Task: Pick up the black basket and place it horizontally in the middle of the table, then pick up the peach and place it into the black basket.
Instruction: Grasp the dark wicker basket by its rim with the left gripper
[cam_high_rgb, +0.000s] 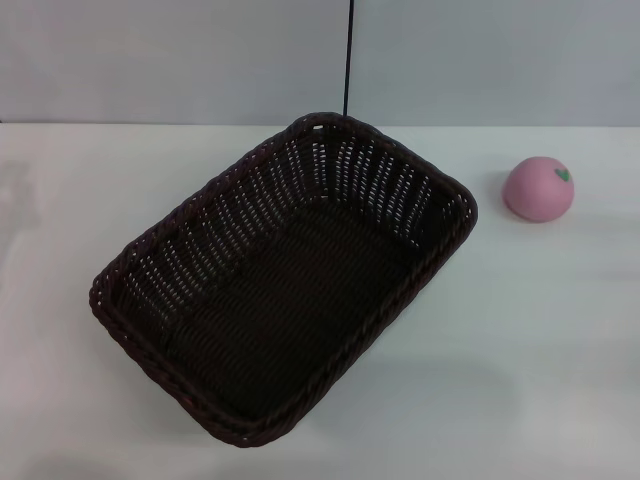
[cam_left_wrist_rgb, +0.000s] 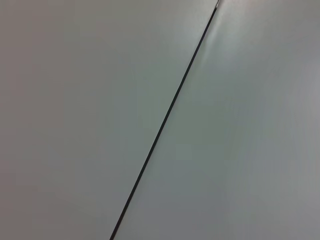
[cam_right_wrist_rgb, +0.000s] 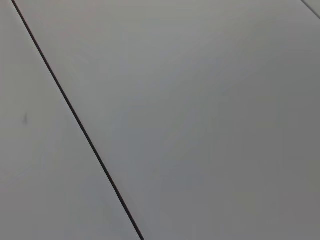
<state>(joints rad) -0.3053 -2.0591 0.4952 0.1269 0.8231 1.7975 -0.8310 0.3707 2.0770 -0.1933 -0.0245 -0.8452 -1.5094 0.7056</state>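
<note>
The black basket (cam_high_rgb: 283, 275) is a large dark woven rectangle lying empty on the white table (cam_high_rgb: 540, 340) in the head view, turned diagonally with one corner toward the back wall and one toward the front left. The peach (cam_high_rgb: 539, 187) is a small pink ball with a green leaf mark, resting on the table to the right of the basket and apart from it. Neither gripper shows in any view. Both wrist views show only plain grey panels with a thin dark seam.
A pale wall (cam_high_rgb: 180, 60) with a dark vertical seam (cam_high_rgb: 347, 60) runs behind the table's far edge. The wrist views show a grey panel seam (cam_left_wrist_rgb: 160, 132) and another seam (cam_right_wrist_rgb: 80, 125).
</note>
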